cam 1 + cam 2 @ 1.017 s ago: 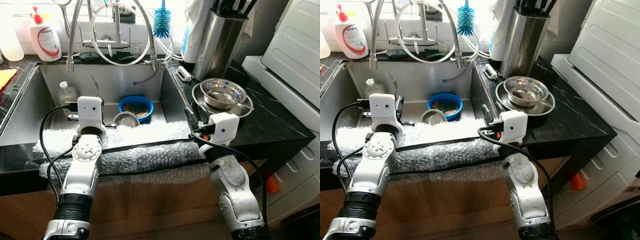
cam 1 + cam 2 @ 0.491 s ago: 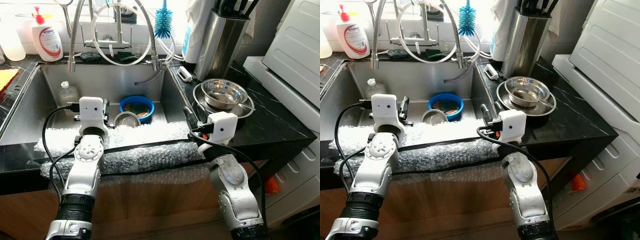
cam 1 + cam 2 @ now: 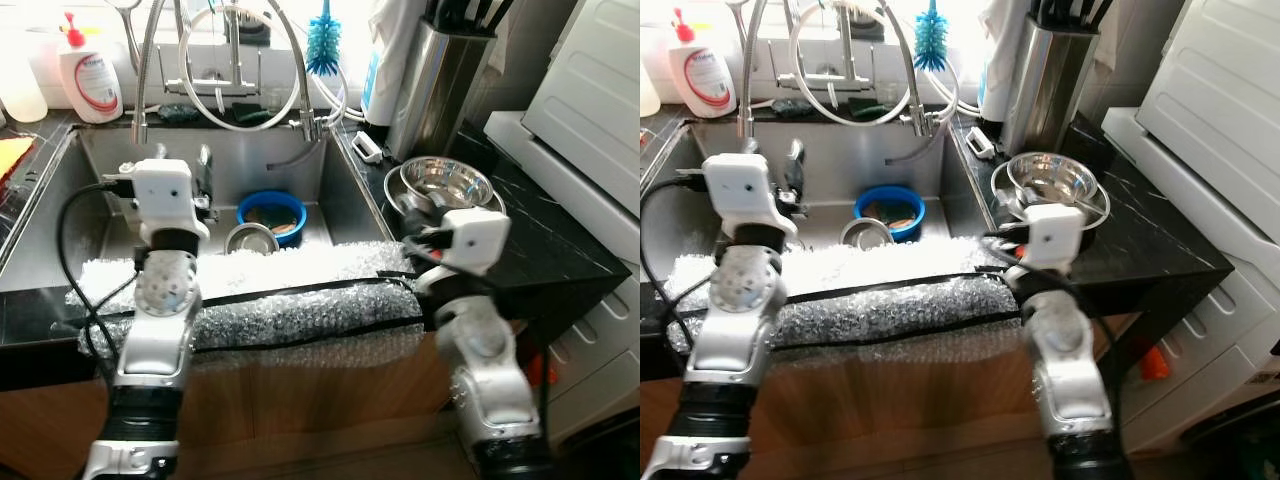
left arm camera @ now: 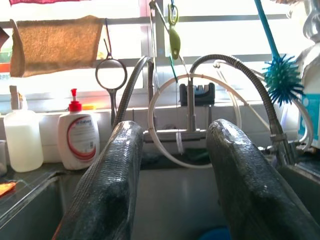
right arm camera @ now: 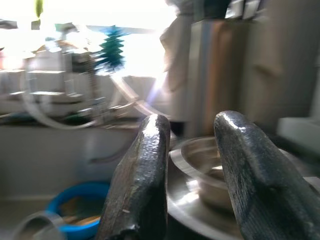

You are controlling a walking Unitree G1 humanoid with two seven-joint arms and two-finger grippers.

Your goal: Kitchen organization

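A blue bowl and a small steel bowl sit in the steel sink. Stacked steel bowls rest on the black counter to the sink's right. My left gripper is raised over the sink's left half, open and empty, pointing at the tap. My right gripper hovers at the counter's front edge just before the stacked steel bowls, open with nothing between its fingers. The blue bowl lies off to its side.
Bubble wrap covers the sink's front rim. A soap bottle, hose coils and a blue brush line the back ledge. A steel knife holder stands behind the bowls; a white appliance is at right.
Both arms have lifted. The left gripper rose and shifted left over the sink. The right gripper moved right and up, closer to the stacked steel bowls.
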